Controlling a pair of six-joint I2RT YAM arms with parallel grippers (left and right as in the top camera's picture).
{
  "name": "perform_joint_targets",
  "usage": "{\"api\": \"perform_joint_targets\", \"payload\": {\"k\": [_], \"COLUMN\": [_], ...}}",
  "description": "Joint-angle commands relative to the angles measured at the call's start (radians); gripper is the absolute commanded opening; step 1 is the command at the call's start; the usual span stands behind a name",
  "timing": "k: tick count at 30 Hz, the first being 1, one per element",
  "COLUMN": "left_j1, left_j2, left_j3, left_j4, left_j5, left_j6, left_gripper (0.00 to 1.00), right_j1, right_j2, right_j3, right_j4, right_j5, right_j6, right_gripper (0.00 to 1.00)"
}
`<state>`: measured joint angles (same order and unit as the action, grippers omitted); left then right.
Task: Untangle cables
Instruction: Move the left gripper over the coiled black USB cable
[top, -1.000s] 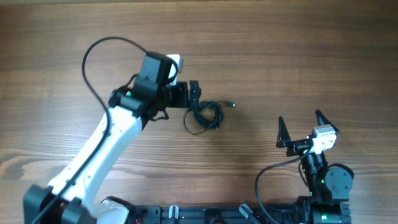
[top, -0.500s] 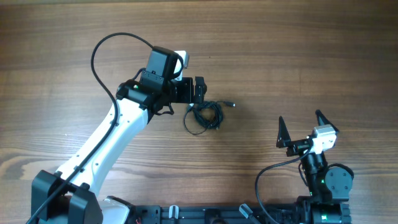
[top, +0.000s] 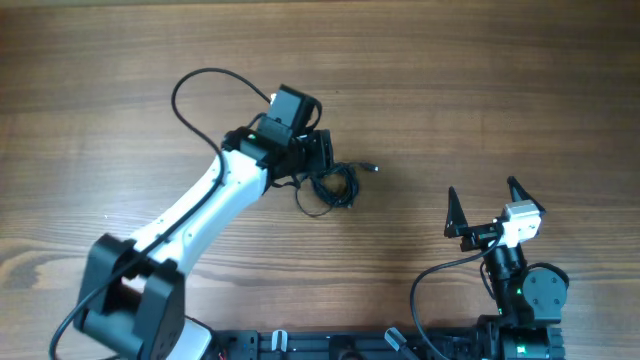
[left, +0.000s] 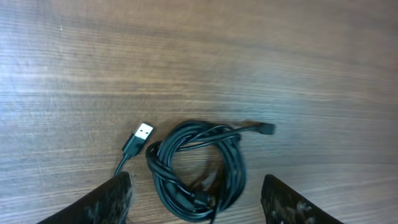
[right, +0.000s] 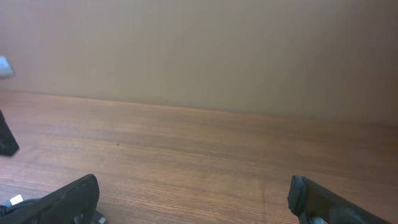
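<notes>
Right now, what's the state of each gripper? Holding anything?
Left gripper: open, fingers still above the cable bundle, not closed on it.
Right gripper: open, holding nothing, away from the bundle.

Premises: robotics lab bench. Evidence: wood-grain tabletop (top: 480, 70), left arm (top: 200, 205) and right arm (top: 522, 290) based at a black frame (top: 340, 345) on its edge, plain beige wall (right: 199, 50) behind
</notes>
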<state>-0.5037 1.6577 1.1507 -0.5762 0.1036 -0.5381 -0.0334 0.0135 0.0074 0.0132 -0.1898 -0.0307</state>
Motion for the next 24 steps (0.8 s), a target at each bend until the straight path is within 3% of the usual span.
{"api": "perform_joint_targets", "payload": {"k": [1, 8, 24], "left_j1": [-0.016, -0.023, -0.088], "left_j2": [0.083, 0.166, 0.172], "left_j3": [0.018, 0.018, 0.018], "left_j4": [-0.002, -0.031, -0.045], "left_j5": [-0.027, -0.022, -0.057], "left_j6": [-0.055, -0.100, -0.152], "left_gripper": [0.63, 0.52, 0.50], "right_j1": [0.004, 0.004, 0.004], "right_j2": [-0.010, -0.010, -0.010], "right_j3": [-0.002, -0.002, -0.002], "right_j4": [0.004, 0.004, 0.004], "right_j5": [0.011, 0.010, 0.010], "right_j6": [0.005, 0.006, 0.005], "right_gripper": [1.00, 1.00, 1.00]}}
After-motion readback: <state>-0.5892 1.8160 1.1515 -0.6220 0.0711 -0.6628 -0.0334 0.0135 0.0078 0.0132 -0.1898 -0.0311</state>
